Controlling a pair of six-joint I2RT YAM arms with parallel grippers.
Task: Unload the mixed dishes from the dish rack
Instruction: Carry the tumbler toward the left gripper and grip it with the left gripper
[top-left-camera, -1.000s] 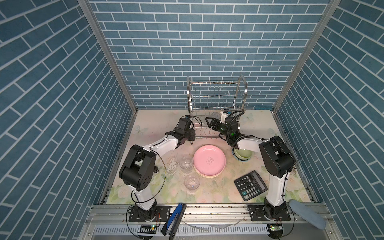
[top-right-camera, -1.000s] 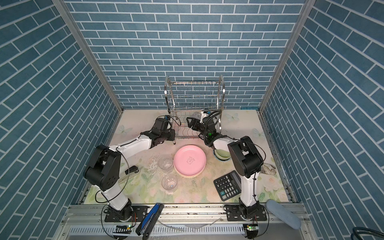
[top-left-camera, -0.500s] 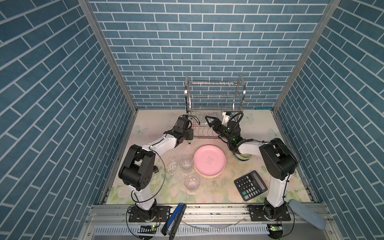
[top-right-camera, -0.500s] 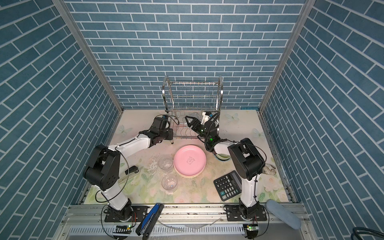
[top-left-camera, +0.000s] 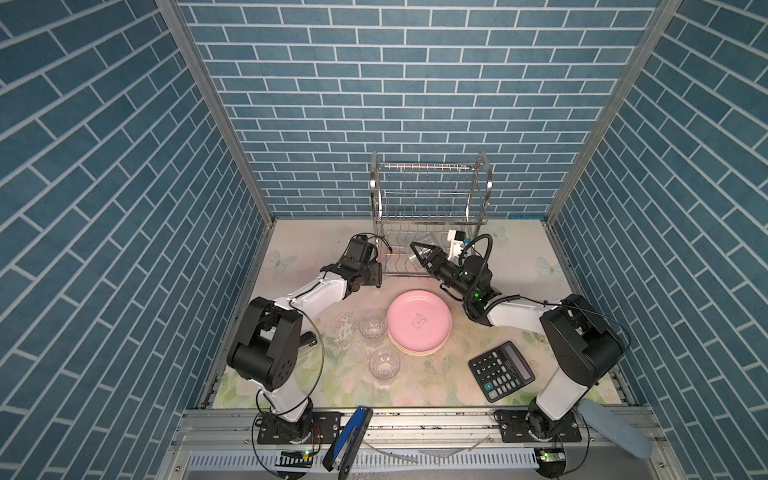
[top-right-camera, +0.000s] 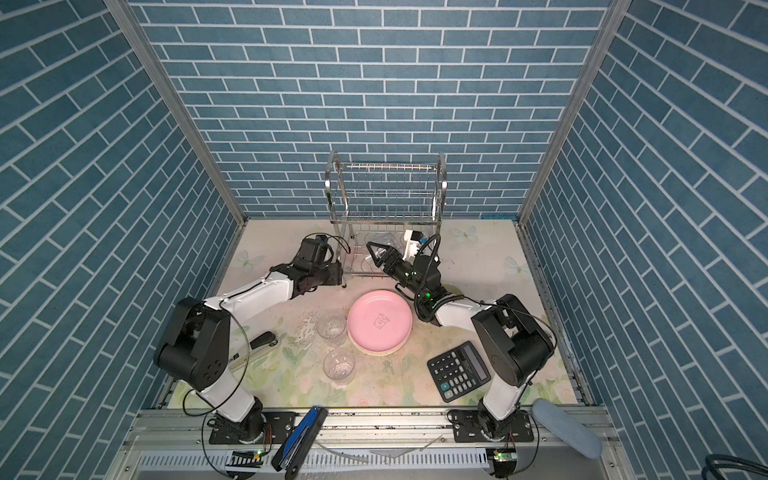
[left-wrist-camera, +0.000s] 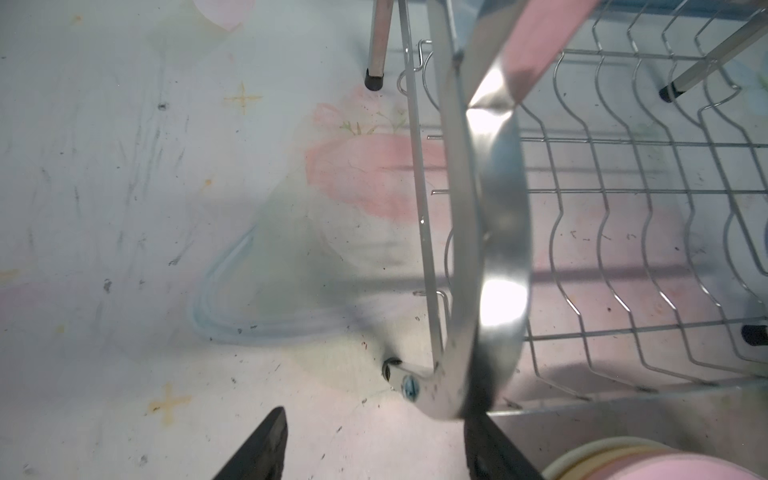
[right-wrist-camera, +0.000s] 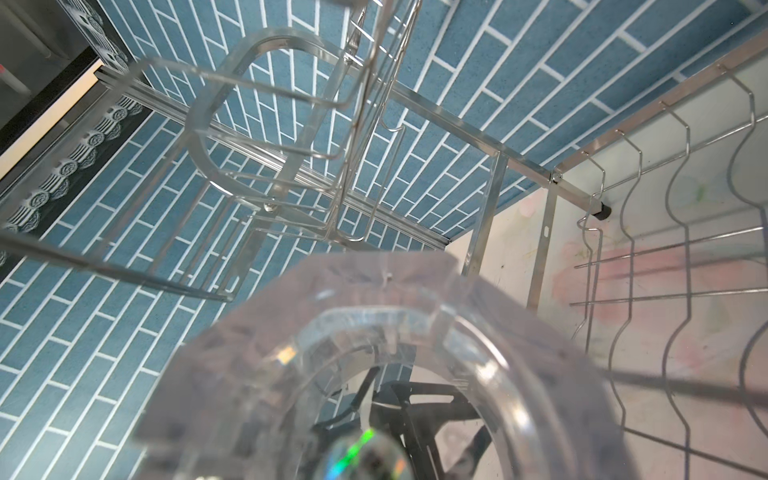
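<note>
At the rack (top-left-camera: 430, 195), right pincer (top-left-camera: 420, 253) clasps glass (right-wrist-camera: 415, 353); left pincer (left-wrist-camera: 374, 449) gapes.

Walls (top-left-camera: 374, 83): deep blue brick pattern, white joints, on every side of the frame.
Mat (top-left-camera: 519, 266): cream ground, faded pink blooms, green leaves along the lower edge, pale butterflies. Small yellow crosses and grey scuffs show in the left wrist view.
Rack (left-wrist-camera: 494, 232): shiny silver, black feet. The frame mirrors pink near the top.
Plate (top-left-camera: 419, 320), centre: flat pink, small line drawing in the middle.
Lower plates (top-left-camera: 415, 352): cream and pale yellow rims.
Glasses (top-left-camera: 372, 326), left of the plate: clear.
Glass (right-wrist-camera: 374, 353): clear, green-rainbow glint.
Calculator (top-left-camera: 501, 371), lower right: black, grey keys, one blue.
Left arm (top-left-camera: 316, 293) and right arm (top-left-camera: 515, 318): white links, black joints; green lights on the right one.
Tool (top-left-camera: 349, 440), bottom edge: blue and black.
</note>
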